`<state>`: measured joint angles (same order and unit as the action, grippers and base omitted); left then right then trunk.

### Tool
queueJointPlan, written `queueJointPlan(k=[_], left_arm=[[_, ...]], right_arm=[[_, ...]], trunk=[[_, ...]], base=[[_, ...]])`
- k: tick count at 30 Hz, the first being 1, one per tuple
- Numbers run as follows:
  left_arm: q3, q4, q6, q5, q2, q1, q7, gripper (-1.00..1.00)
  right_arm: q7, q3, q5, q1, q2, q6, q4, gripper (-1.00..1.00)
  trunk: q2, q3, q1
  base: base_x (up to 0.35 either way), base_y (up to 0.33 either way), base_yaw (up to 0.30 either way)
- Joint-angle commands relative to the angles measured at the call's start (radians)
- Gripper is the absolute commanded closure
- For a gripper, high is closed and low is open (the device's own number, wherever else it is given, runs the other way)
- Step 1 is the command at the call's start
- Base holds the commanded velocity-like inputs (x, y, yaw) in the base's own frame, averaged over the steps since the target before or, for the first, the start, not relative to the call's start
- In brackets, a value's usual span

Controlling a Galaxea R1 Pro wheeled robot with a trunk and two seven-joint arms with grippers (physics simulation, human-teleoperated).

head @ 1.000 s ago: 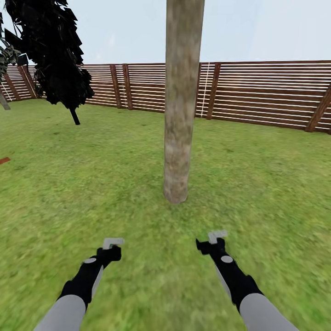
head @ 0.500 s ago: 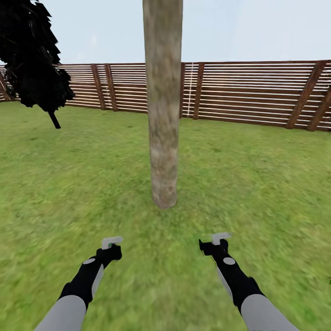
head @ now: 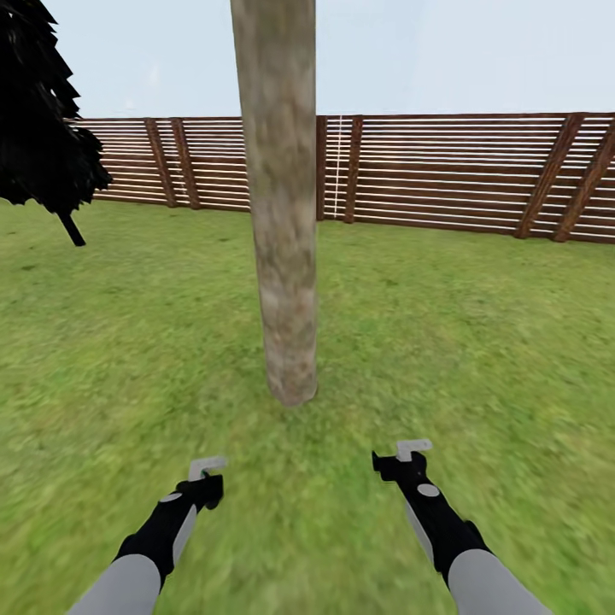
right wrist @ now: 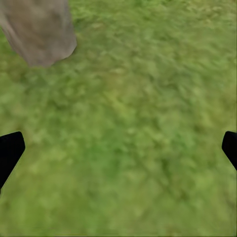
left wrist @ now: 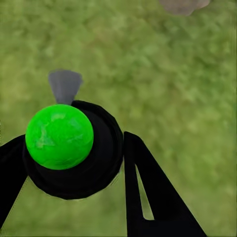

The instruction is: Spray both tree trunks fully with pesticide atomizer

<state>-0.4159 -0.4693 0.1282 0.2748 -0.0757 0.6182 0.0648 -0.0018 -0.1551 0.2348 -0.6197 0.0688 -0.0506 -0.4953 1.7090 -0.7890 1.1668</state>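
Observation:
A thick mottled grey-brown tree trunk rises from the lawn straight ahead, its base a short way beyond both arms. The pesticide atomizer, a dark round body with a bright green dot and a grey nozzle, sits between the black fingers of my left gripper, which is shut on it. In the head view my left gripper hovers low over the grass, left of the trunk base. My right gripper hangs to the trunk's right; its fingertips stand wide apart, open, with nothing between them.
A brown slatted wooden fence closes the lawn behind the trunk. A dark, thin-trunked columnar tree stands at the far left. Grass stretches flat around the trunk on both sides.
The whole head view has shifted: the trunk now shows further left and slightly nearer, the dark tree slides toward the left edge. Both arms keep their pose; the left sits slightly lower.

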Motion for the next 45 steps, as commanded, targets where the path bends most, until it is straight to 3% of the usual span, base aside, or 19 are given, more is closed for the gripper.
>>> queueJointPlan(k=[1,7,17,28,34,36,38,40,45], left_arm=[[-0.001,0.001,0.001,0.000,0.002,0.000,0.000,1.00],[0.000,0.001,0.040,0.001,0.005,0.000,-0.003,1.00],[0.002,0.004,0.044,0.001,0.004,0.000,-0.015,1.00],[0.004,0.004,0.044,0.008,0.004,0.000,-0.016,1.00],[0.001,0.003,0.045,0.007,0.005,0.004,-0.015,1.00],[0.000,0.001,0.084,0.007,0.005,0.012,-0.016,1.00],[-0.001,-0.012,0.152,0.005,0.003,0.021,-0.018,1.00],[0.000,-0.015,0.179,0.005,0.002,0.051,-0.019,1.00],[-0.001,-0.015,0.193,0.007,0.002,0.104,-0.019,1.00]], right_arm=[[0.000,0.000,0.000,0.000,0.001,0.000,0.001,-1.00],[0.000,0.000,0.001,0.000,0.000,0.000,0.001,-1.00],[0.000,-0.001,0.000,0.000,0.001,0.000,0.001,-1.00],[-0.001,-0.001,0.000,0.000,0.000,0.000,0.003,-1.00],[-0.001,-0.001,0.001,0.000,0.001,-0.001,0.011,-1.00],[-0.001,0.000,0.000,0.000,0.003,-0.029,0.041,-1.00],[-0.001,0.000,-0.001,0.000,0.005,-0.104,0.051,-1.00],[-0.001,0.000,-0.001,0.000,0.006,-0.165,0.041,-1.00],[0.002,-0.001,-0.004,0.000,0.008,-0.188,-0.118,-1.00]], trunk=[[0.000,0.000,0.000],[0.000,0.000,0.000],[0.000,0.000,0.000],[0.000,0.000,0.000],[0.042,-0.019,0.023],[0.056,-0.025,0.031],[0.070,-0.031,0.038],[0.084,-0.038,0.046],[0.119,-0.053,0.065]], base=[[0.340,0.000,0.000],[0.340,0.000,0.000],[0.339,0.000,-0.006],[0.190,0.000,-0.198],[0.001,0.000,-0.007],[0.000,0.000,0.000],[0.000,0.000,0.000],[0.000,0.000,0.000],[0.000,0.000,0.000]])
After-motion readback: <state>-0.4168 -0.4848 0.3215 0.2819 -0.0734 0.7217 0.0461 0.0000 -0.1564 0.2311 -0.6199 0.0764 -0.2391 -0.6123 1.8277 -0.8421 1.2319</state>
